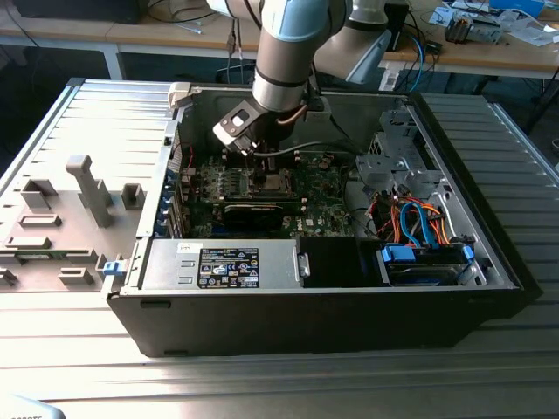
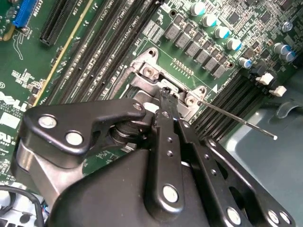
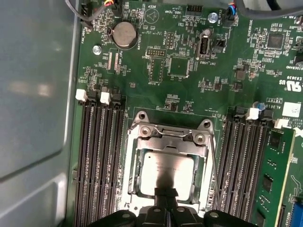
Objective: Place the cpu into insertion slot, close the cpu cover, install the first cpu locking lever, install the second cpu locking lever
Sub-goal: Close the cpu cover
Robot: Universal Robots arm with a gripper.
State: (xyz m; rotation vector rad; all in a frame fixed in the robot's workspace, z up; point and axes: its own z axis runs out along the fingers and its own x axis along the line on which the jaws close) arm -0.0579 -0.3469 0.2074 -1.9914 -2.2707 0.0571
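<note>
Cpu (image 3: pixel 163 170) in socket (image 3: pixel 138 142), pincer (image 3: pixel 165 193) pressed together at its edge, open computer case (image 1: pixel 262 325) on ribbed table (image 1: pixel 349 384).

We see a black-and-white label (image 1: pixel 229 266) on the silver power supply (image 1: pixel 279 262), its print too small to read. In the first wrist view, white lettering dots the green motherboard (image 3: pixel 189 90), with a triangle sign (image 3: pixel 152 15) beside the coin cell battery (image 3: pixel 124 34) and a printed white sticker (image 3: pixel 292 109). In the second wrist view, white lettering runs along the black memory slots (image 2: pixel 109 42).
</note>
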